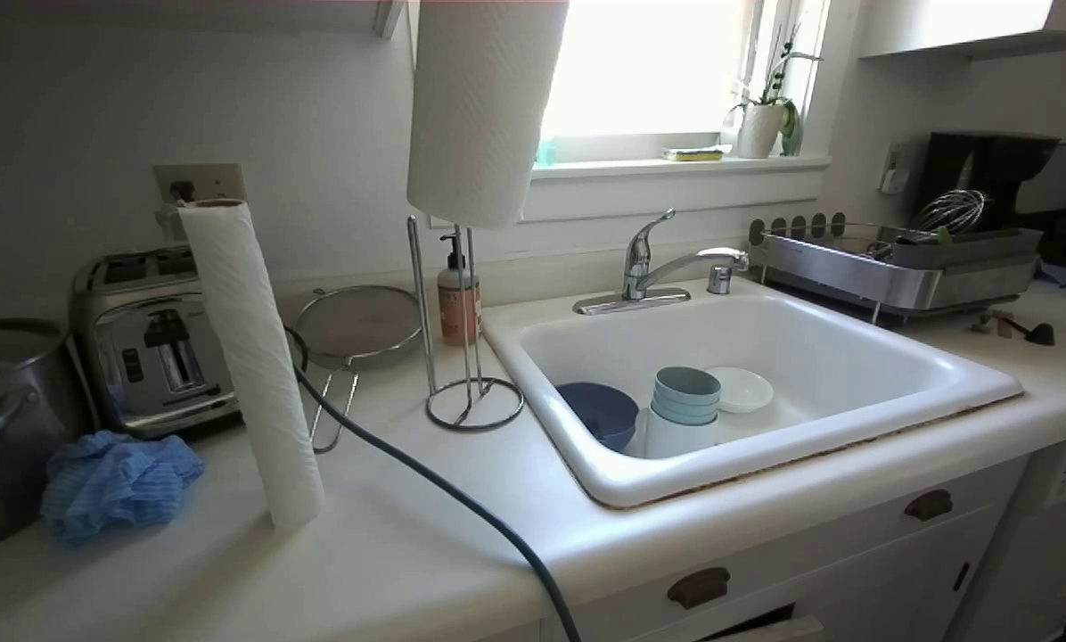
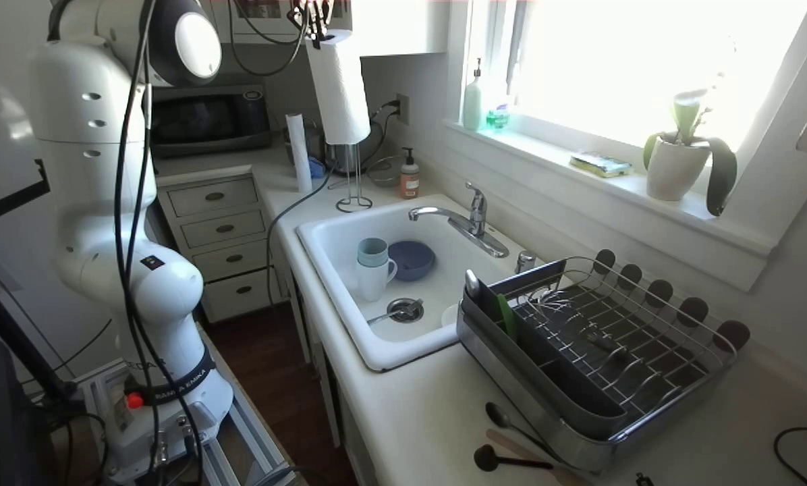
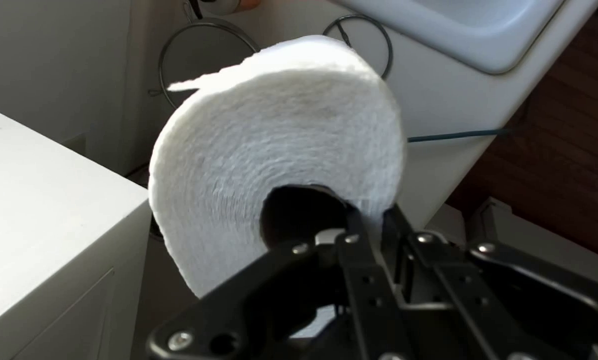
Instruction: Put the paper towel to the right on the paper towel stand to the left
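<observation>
The paper towel, a thick white roll [image 1: 488, 116], hangs slightly tilted above the counter in both exterior views [image 2: 339, 94]. The paper towel stand [image 1: 422, 308] is thin metal wire on a ring base, beside the sink; it also shows below the roll [image 2: 354, 197]. The tops of its middle rods are hidden at the roll's lower end; I cannot tell if they are inside the core. In the wrist view my gripper [image 3: 374, 210] is shut on the roll's wall [image 3: 279, 135], one finger in the core, one outside. The stand's ring [image 3: 391, 50] shows partly behind the roll.
A slim white roll [image 1: 257, 357] stands left of the stand, near a toaster [image 1: 163, 357], a blue cloth [image 1: 118, 481] and a strainer [image 1: 359, 325]. A soap bottle [image 1: 459, 308] is behind the stand. The sink [image 1: 604, 477] is to its right. A dark cable [image 1: 462, 481] crosses the counter.
</observation>
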`<state>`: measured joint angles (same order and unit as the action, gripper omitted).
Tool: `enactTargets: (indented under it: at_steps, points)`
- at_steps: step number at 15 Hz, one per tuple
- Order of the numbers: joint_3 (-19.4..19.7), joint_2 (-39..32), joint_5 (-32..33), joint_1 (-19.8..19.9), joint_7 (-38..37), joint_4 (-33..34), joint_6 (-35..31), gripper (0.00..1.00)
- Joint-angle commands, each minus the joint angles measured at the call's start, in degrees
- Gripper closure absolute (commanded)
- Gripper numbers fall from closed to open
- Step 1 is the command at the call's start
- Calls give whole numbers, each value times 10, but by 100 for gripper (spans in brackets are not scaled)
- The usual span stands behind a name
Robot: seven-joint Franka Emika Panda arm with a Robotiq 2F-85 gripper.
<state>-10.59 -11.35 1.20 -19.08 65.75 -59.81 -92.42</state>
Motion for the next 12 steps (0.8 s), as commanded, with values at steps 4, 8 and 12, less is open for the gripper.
enactTargets:
  at_steps: [4, 8, 12]
  points:
    - [-1, -4, 7, -3, 1, -5, -2, 96]
    - [0, -9, 8, -3, 0, -7, -4, 60]
    - [0, -13, 8, -3, -1, -6, -4, 33]
